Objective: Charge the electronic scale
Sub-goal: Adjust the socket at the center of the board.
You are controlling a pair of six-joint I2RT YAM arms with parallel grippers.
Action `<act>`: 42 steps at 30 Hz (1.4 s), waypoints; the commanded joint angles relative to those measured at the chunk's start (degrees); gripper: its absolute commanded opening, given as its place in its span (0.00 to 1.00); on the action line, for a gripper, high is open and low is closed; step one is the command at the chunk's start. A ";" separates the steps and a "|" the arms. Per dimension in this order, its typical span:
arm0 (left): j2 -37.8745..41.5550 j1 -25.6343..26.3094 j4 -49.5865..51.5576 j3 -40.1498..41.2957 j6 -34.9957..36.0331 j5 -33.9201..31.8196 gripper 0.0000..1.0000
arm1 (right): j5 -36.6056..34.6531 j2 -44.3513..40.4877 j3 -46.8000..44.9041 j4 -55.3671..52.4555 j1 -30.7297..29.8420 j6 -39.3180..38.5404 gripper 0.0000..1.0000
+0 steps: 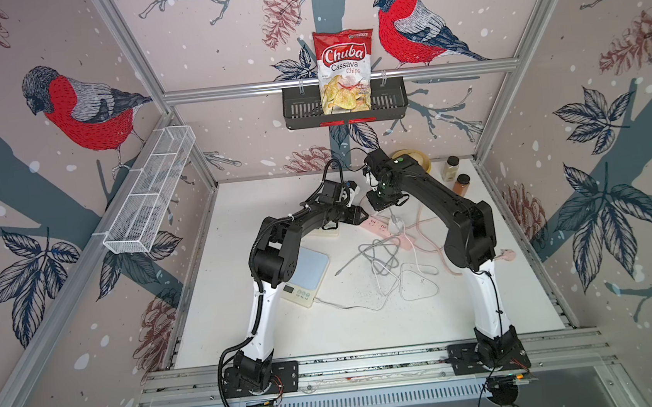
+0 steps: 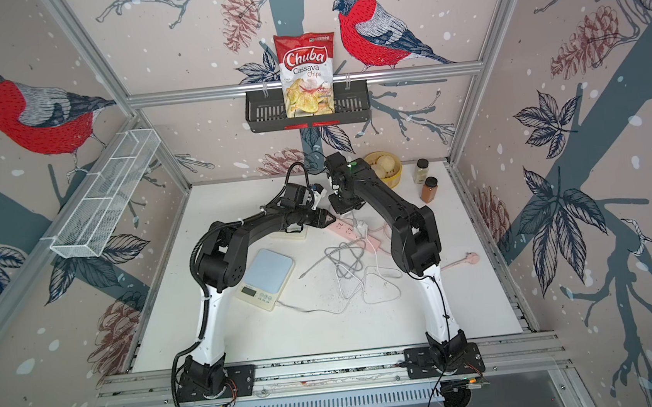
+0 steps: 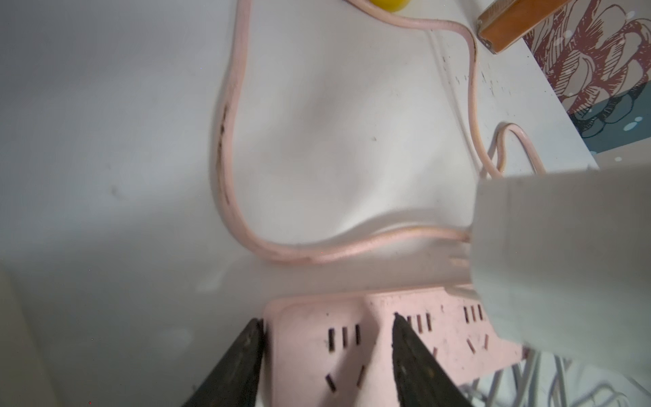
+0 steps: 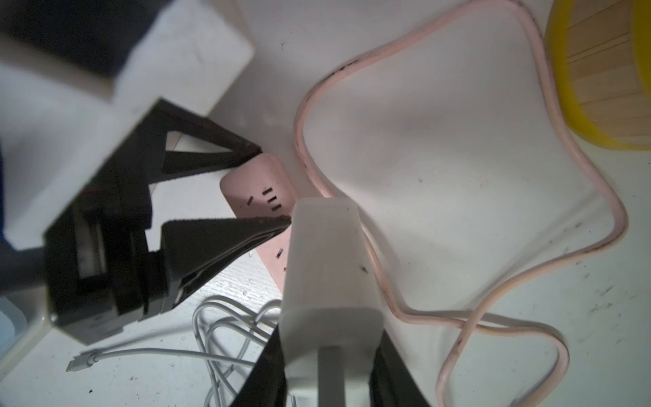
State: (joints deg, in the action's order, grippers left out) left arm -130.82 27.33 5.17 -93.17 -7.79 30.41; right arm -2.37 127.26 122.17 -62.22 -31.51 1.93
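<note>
The electronic scale (image 1: 310,268), cream with a pale blue platform, lies at the table's left, with a white cable (image 1: 382,264) running from its side to a loose tangle. My right gripper (image 4: 329,331) is shut on the white charger block (image 4: 326,267), which is tilted over the pink power strip (image 3: 317,352). Whether its prongs are in a socket is hidden. My left gripper (image 3: 327,319) is open at the strip's end. One finger (image 3: 246,352) lies against the end and the other rests on the strip's face. In a top view both grippers meet over the strip (image 1: 378,224).
A yellow bowl (image 1: 413,158) and two spice bottles (image 1: 452,167) stand at the back right. The strip's pink cord (image 4: 528,246) loops behind it to a plug (image 1: 508,254) at the right. A cream block (image 1: 325,232) lies under my left wrist. A loose cable end (image 4: 75,364) lies nearby.
</note>
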 commanded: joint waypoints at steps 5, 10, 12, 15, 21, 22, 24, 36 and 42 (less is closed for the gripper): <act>8.81 2.88 -6.36 14.17 -4.75 1.86 0.54 | 0.14 -6.14 -6.40 2.91 -2.26 7.05 0.00; 15.72 5.70 -13.63 26.42 -8.74 0.65 0.54 | 1.07 -14.45 -17.59 7.22 -3.53 17.14 0.00; 18.06 6.62 -15.17 30.18 -9.76 -0.82 0.54 | 2.42 -17.05 -21.10 7.55 -3.63 21.12 0.00; 20.52 7.01 -16.11 33.98 -10.47 -2.96 0.54 | 2.11 -20.42 -25.64 7.84 -5.09 25.77 0.00; 22.44 7.02 -13.33 34.81 -9.13 -6.32 0.54 | 0.80 -20.66 -27.02 3.07 -8.50 35.02 0.00; 22.69 7.02 -13.13 34.81 -8.96 -6.59 0.54 | 1.13 -20.12 -26.60 2.20 -9.02 35.86 0.00; 23.03 7.10 -12.92 34.81 -8.52 -7.32 0.54 | 1.55 -19.16 -25.64 0.69 -9.36 37.03 0.00; 23.01 7.20 -13.08 34.48 -7.44 -8.62 0.54 | -0.72 -13.20 -19.74 -7.65 -5.93 37.57 0.00; 21.71 7.30 -12.37 33.80 -8.00 -8.75 0.53 | -0.14 -8.19 -13.20 -10.78 -5.91 36.64 0.00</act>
State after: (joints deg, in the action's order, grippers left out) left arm -108.71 34.59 -6.83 -58.92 -15.18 22.22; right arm -2.50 118.04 107.20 -69.73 -37.41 39.03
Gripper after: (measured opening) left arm 0.536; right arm 0.342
